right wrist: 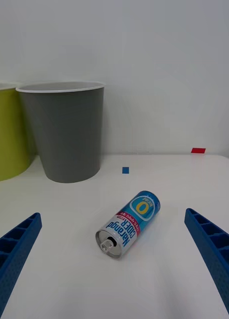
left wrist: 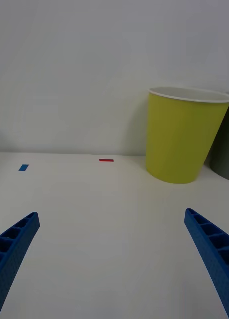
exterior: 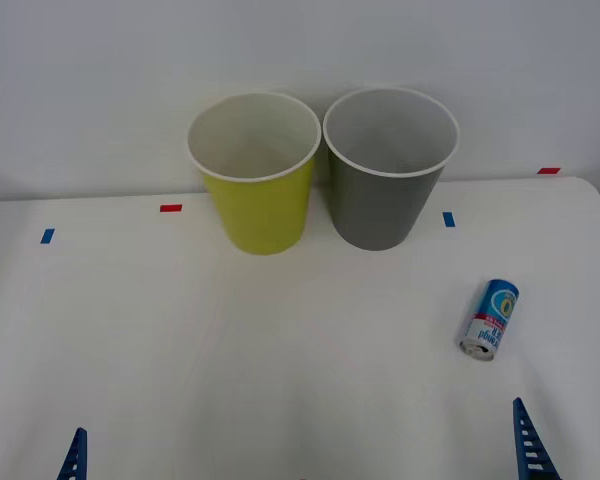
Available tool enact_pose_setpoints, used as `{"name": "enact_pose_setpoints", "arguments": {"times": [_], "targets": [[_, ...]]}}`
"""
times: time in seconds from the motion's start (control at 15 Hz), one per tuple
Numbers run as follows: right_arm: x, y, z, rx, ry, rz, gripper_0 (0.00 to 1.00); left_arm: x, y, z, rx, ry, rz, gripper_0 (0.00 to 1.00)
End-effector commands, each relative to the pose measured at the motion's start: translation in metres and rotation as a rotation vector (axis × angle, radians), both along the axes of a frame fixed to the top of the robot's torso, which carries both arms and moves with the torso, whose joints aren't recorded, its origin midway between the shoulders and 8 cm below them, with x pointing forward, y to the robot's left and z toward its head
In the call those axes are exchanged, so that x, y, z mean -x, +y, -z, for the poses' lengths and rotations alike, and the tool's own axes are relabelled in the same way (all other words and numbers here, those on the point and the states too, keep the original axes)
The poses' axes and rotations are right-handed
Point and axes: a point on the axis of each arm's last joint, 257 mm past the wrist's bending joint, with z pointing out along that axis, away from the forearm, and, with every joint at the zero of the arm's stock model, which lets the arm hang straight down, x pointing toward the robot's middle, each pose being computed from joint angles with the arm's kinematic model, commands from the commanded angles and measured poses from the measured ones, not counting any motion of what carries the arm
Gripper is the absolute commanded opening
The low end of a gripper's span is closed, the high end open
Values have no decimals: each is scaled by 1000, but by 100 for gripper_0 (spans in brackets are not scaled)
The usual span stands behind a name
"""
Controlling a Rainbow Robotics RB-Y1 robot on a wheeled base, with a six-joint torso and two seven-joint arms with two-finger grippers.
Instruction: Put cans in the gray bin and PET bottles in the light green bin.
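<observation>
The can (exterior: 490,318) is seen lying on its side on the white table (exterior: 280,380), toward the robot's right, silver top turned to the near edge, so a grasp across its body is invited. It is framed between the widely spread fingers of the right gripper (right wrist: 114,259), held well above the table and short of it, nothing gripped. Beyond, the gray bin (exterior: 388,170) stands upright, touching or just beside the light green bin (exterior: 257,175). The left gripper (left wrist: 112,259) is kept near the table's front edge, jaws wide, empty.
</observation>
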Motion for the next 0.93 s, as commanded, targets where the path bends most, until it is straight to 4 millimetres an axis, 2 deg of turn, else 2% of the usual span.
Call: {"name": "enact_pose_setpoints", "arguments": {"times": [0.07, 0.93], "targets": [[0, 0, 0, 0, 0, 0, 100, 0, 0, 0, 0, 0, 0, 100], [0, 0, 0, 0, 0, 0, 100, 0, 0, 0, 0, 0, 0, 100]]}}
